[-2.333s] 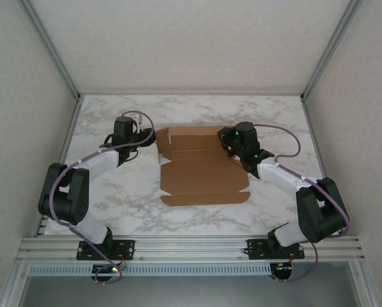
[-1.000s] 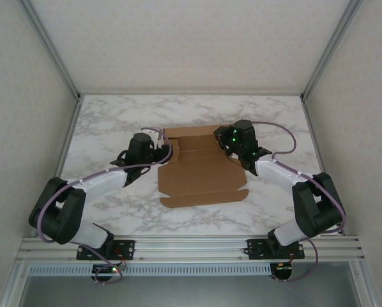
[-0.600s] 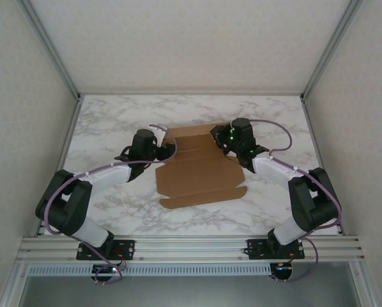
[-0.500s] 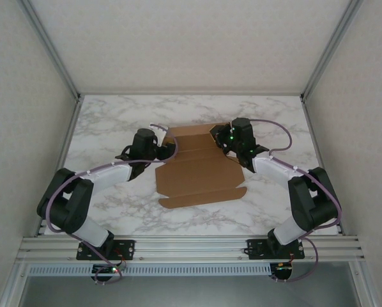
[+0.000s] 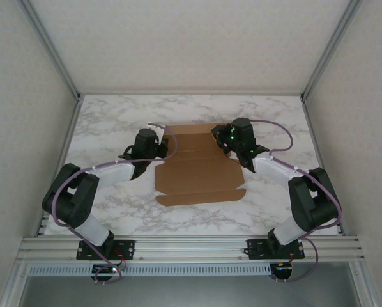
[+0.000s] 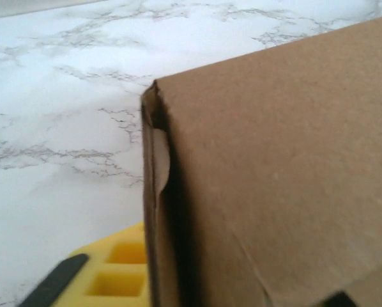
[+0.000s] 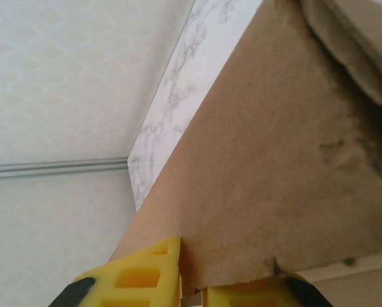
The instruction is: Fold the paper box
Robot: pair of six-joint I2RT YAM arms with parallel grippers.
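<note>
Mid counter (image 5: 108, 121): paper box (image 5: 200, 176), mostly flat, long side running left to right, far flaps lifted. At far right corner: right end effector (image 5: 218, 136), pinched tight on flap edge. At far left corner: left end effector (image 5: 160, 148), flap right in front, cannot tell if gripping. Both equally near far edge.
</note>
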